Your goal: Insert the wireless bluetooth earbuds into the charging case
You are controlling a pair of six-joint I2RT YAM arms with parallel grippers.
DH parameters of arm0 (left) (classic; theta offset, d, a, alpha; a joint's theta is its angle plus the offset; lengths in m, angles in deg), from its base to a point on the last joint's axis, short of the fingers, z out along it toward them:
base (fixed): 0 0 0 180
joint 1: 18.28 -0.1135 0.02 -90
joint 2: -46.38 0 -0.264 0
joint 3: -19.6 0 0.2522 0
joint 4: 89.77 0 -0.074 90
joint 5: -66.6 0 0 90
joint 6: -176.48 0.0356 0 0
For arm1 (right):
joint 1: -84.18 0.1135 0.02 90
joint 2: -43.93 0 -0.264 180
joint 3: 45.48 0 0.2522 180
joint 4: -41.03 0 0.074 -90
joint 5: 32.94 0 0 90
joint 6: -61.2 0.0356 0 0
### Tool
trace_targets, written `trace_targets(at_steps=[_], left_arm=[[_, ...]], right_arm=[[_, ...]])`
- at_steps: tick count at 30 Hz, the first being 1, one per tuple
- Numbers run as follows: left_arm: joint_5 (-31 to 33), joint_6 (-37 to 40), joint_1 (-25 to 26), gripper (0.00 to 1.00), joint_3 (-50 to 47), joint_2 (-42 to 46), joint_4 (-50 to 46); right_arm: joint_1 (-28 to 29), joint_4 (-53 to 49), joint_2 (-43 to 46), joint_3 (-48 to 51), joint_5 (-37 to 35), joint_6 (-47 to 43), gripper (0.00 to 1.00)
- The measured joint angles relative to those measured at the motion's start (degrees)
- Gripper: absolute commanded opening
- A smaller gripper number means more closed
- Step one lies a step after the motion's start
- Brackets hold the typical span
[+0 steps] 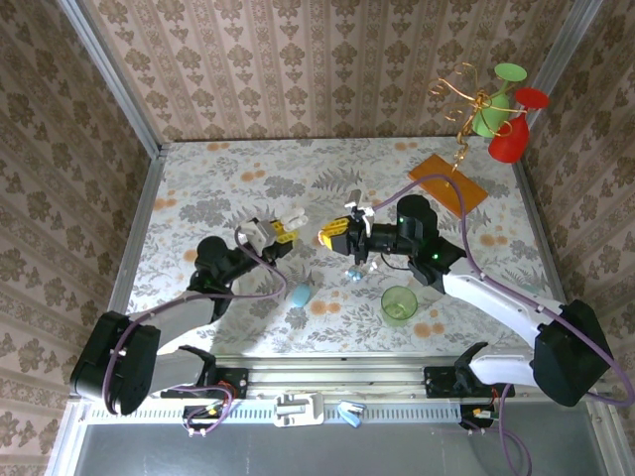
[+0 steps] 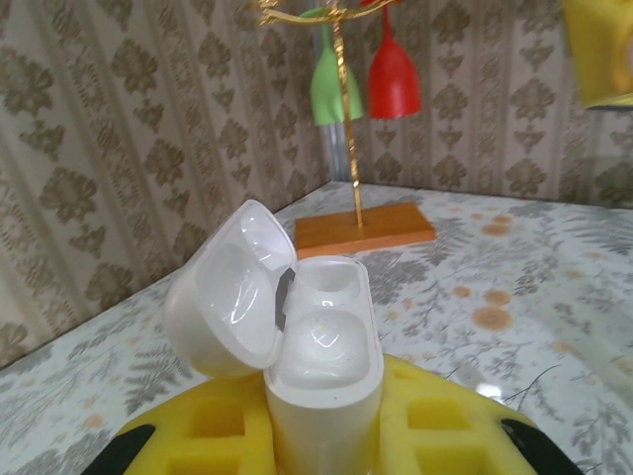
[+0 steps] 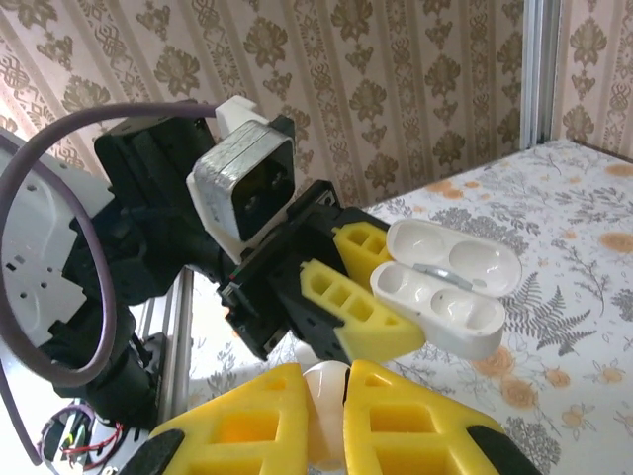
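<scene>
— Right wrist view, nearest first: what do we have at our right end effector (image 3: 326,376)?

— We see its two yellow fingers (image 3: 267,401) clenched on a white earbud (image 3: 324,426), which stands between them at the bottom edge.

— And just beyond it?

— The left end effector (image 3: 391,287), grasping the white charging case (image 3: 435,302) by its lower half. The lid is swung open and we look into its two wells. Earbud and case are near each other but apart, both held above the worktop (image 3: 574,228).

— Does the left wrist view agree?

— It does. Closest to us the case sits upright between the yellow fingers, lid tipped to the left. Farther off we see a rack (image 2: 363,230) on an orange base, with a green glass (image 2: 334,89) and a red glass (image 2: 393,79) hanging from its gold wire, close to the patterned wall (image 2: 119,148).

— And from the top external view?

— Working outward from the near edge, we find a pale blue case (image 1: 300,295) lying on the worktop, a green cup (image 1: 400,304) to its right, and a tiny pale blue earbud (image 1: 354,277) between them. Beyond these the two end effectors face each other over the middle of the worktop, and the rack stands at the far right corner.
</scene>
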Motion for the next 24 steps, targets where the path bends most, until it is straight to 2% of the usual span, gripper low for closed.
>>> trace_targets(at_steps=[9,16,24], left_arm=[[-3.3,-5.3,3.4,0.0,0.0,-4.1,7.9],[-3.8,-6.4,4.3,0.0,0.1,-4.1,9.0],[-3.7,-6.8,4.3,0.0,0.1,-4.1,9.0]], right_arm=[[0.0,3.9,-2.8,-0.5,-4.1,3.2,0.1],[0.0,5.0,-4.6,-2.1,-8.5,4.0,0.09],[0.0,5.1,-6.0,-2.2,-10.2,4.0,0.08]])
